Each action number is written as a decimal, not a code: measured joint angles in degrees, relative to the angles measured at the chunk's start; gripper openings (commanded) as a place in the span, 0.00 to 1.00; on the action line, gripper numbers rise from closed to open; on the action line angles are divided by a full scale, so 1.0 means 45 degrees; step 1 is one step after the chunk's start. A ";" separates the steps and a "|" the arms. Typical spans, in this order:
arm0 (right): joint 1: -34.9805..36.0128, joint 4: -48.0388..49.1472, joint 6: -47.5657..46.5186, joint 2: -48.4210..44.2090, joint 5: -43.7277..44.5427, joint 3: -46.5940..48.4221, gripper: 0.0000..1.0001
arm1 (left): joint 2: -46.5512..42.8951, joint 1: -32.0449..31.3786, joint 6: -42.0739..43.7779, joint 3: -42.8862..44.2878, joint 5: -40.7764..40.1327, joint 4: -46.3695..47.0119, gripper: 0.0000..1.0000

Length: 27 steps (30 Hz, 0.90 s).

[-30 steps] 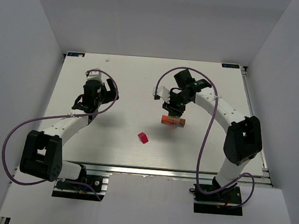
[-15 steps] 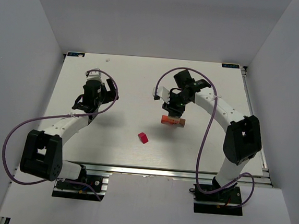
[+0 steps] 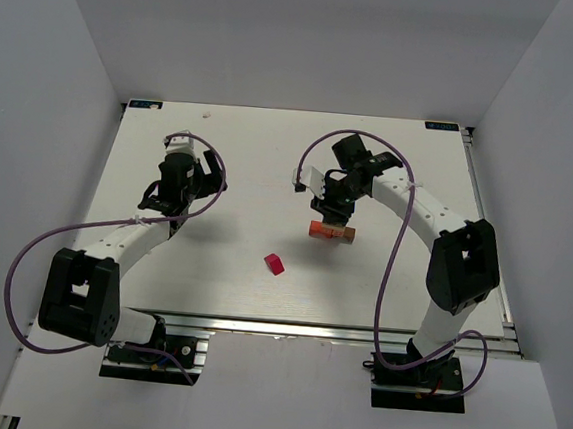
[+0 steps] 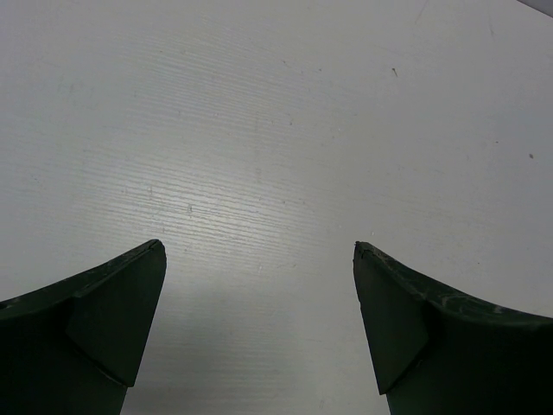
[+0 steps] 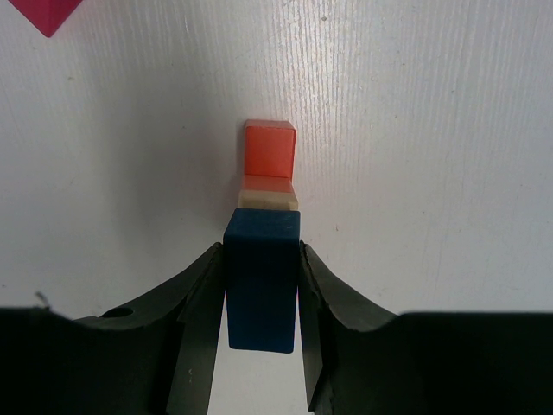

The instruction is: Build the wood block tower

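White bench [image 3: 240,170] is carrying a barely started wood block tower [image 5: 269,160] just past the right hand [image 5: 262,255], which is gripping a blue block [image 5: 262,294]; magenta block [image 3: 275,264] is lying loose, left hand's [image 4: 259,246] idling wide open.

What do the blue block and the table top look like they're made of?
The blue block looks like painted wood: flat matte opaque coat, squared edges; no grain shows, so plastic is possible. The table top looks like white laminate or painted board: matte, with fine parallel lines and small specks.
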 measured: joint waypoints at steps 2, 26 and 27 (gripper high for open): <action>0.0000 0.0005 0.0000 0.0019 0.0019 0.0000 0.29 | 0.0005 0.0000 0.0000 0.0000 0.0000 0.0000 0.98; 0.0000 0.0180 -0.0005 0.0262 0.0073 0.0000 0.36 | 0.0010 0.0000 0.0010 0.0068 0.0005 0.0000 0.98; 0.0000 0.0189 -0.0005 0.0262 0.0073 0.0000 0.36 | 0.0010 0.0000 0.0019 0.0073 0.0005 0.0000 0.98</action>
